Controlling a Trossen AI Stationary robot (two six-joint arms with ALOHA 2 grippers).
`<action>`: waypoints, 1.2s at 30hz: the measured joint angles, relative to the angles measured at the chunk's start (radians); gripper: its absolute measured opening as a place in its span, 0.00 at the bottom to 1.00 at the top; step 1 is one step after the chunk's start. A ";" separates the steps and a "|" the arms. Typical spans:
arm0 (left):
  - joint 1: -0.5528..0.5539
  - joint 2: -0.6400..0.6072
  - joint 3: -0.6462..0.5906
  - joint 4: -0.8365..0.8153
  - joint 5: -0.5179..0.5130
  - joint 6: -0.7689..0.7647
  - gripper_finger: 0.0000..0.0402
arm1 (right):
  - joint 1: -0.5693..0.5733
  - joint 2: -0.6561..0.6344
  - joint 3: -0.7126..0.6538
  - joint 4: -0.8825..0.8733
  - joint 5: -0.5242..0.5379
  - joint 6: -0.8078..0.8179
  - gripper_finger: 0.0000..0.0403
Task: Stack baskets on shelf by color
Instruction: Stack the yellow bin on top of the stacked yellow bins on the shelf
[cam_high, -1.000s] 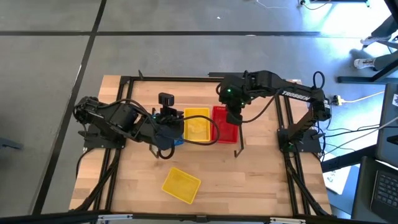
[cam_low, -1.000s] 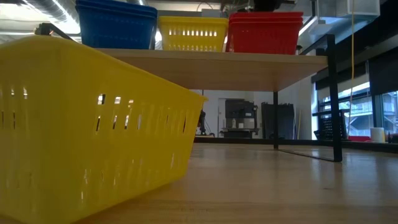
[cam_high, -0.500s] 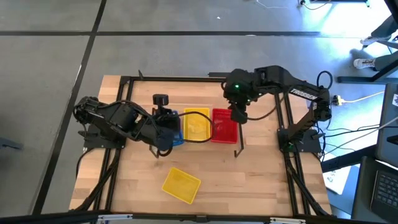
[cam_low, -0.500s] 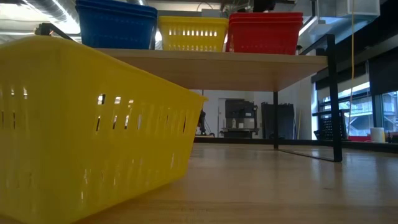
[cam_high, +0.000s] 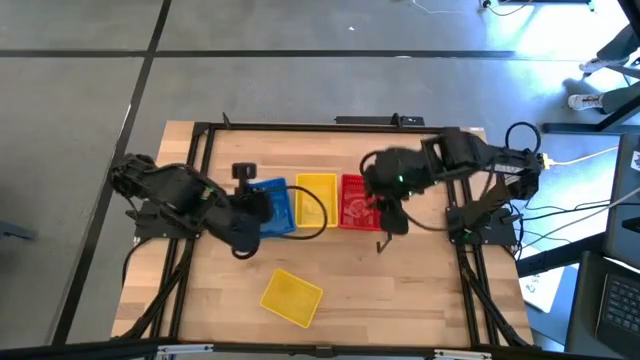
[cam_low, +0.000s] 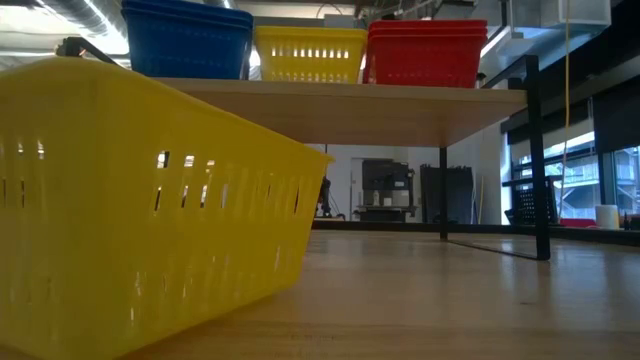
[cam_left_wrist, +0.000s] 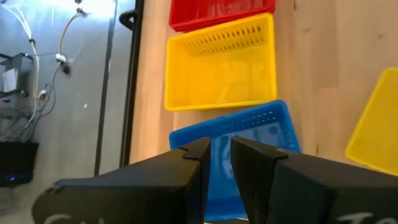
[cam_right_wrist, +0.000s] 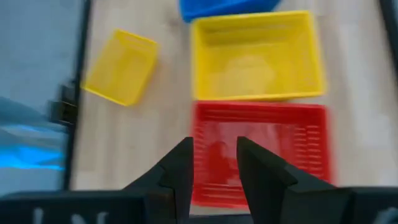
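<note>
A pale wooden table (cam_high: 400, 290) stands on grey floor, carrying a low shelf (cam_low: 400, 110) with blue (cam_high: 268, 207), yellow (cam_high: 315, 201) and red baskets (cam_high: 358, 200) in a row. One loose yellow basket (cam_high: 291, 296) lies on the tabletop in front. The left gripper (cam_left_wrist: 216, 163) hangs over the blue baskets and the right gripper (cam_right_wrist: 213, 163) over the red, each with fingers slightly apart, holding nothing.

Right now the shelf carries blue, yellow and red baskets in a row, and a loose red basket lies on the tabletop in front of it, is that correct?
Not quite: the loose basket on the tabletop is yellow, as the high view shows. The shelf does carry blue, yellow and red baskets in a row.
</note>
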 joint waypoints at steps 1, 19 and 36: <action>-0.012 -0.011 0.000 0.000 -0.003 -0.008 0.14 | 0.024 0.000 0.000 0.010 0.000 0.042 0.29; -0.201 -0.056 0.001 0.000 -0.004 -0.038 0.14 | 0.390 0.181 -0.001 0.135 0.053 0.514 0.29; -0.310 -0.068 0.001 0.000 -0.006 -0.139 0.14 | 0.408 0.437 -0.001 0.367 0.053 0.654 0.29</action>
